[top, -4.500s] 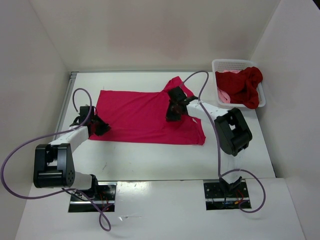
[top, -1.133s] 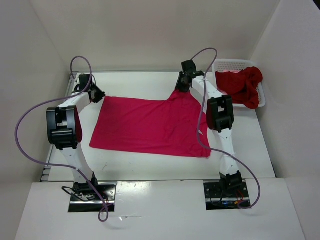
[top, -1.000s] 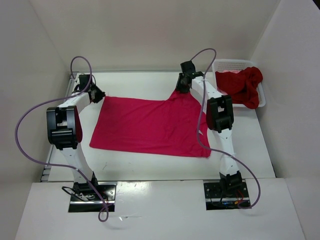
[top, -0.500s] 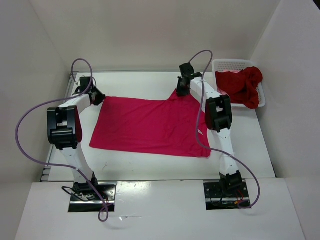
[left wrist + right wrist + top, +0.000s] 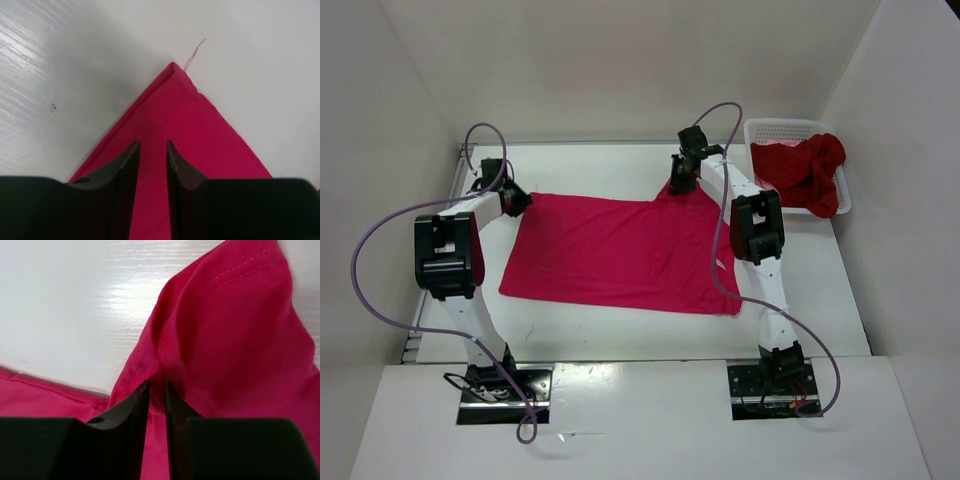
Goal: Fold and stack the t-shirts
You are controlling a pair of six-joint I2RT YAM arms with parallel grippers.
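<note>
Magenta t-shirt [image 5: 620, 250] now lies stretched flat mid-frame on the table [image 5: 600, 165]. Your right pincer [image 5: 157, 384] sits slightly parted at its sleeve. Your left pincer [image 5: 152, 142] sits narrowly parted over the upper-left corner, grip unclear. Folding can start.

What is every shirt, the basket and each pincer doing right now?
Bright magenta-pink cloth t-shirt: spread flat, unfolded.
Dark red cloth t-shirt: crumpled in basket, draped over rim.
Light salmon-pink cloth t-shirt: bunched in basket, mostly hidden.
White plastic mesh basket: upright, holding two shirts.
Left pincer: partly open at magenta-pink shirt's corner.
Right pincer: slightly open at its lifted fold.
</note>
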